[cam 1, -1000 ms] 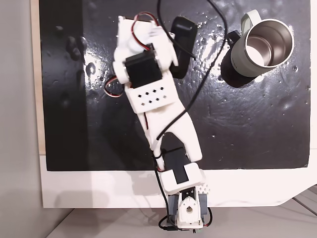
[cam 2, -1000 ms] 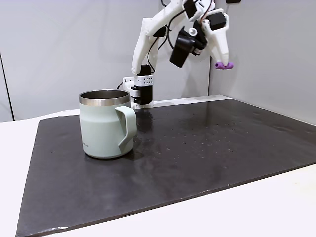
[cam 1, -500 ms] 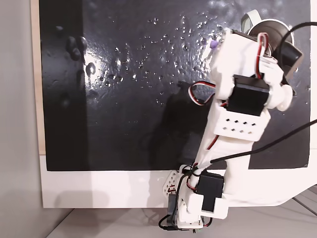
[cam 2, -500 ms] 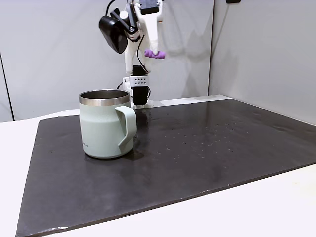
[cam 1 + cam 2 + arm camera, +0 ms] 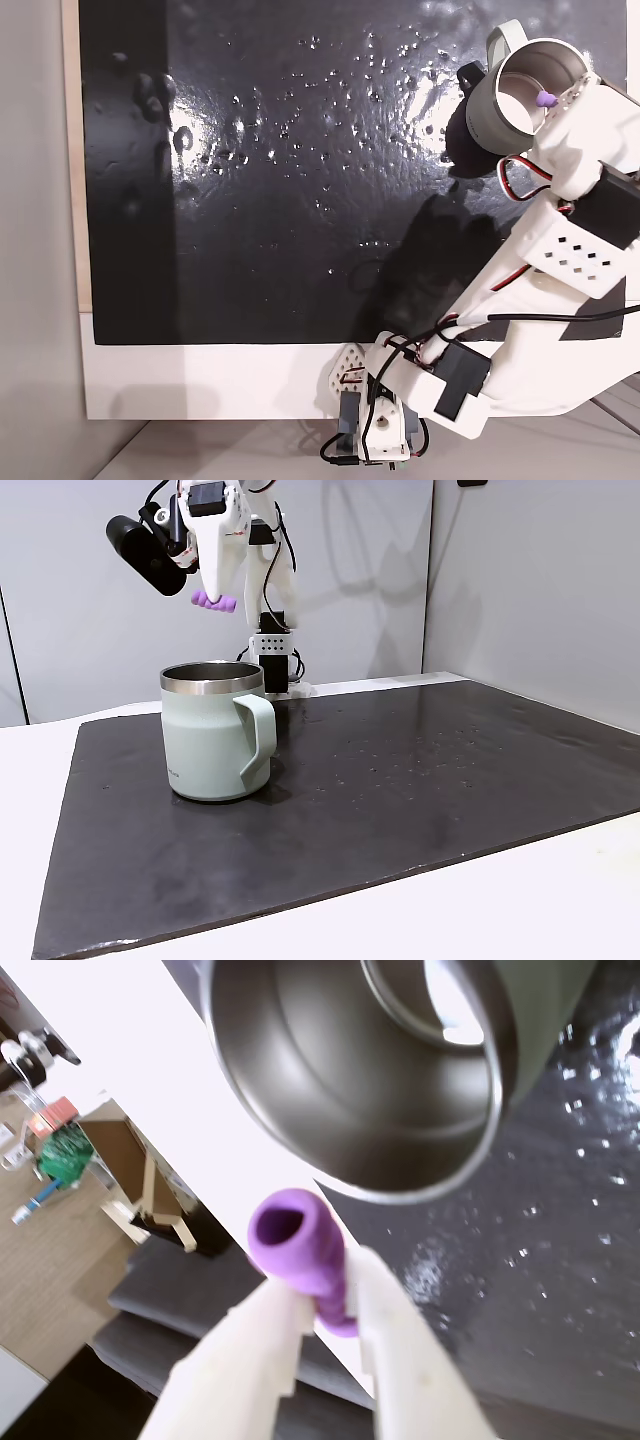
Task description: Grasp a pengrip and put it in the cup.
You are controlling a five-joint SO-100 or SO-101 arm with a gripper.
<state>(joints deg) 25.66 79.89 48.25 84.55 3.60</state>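
Grasp done: claw (image 5: 325, 1305) pinches the pengrip (image 5: 300, 1245) closed, cup (image 5: 212, 735) mouth just below it; release left.

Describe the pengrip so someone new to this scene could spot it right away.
Find the grey-green cup on the black mat. Just above its rim, the white gripper holds the pengrip: a tiny purple tube, the scene's lone purple thing.

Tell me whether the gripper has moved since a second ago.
Yes. In the side fixed view the gripper swung leftward with the pengrip, now above the cup.
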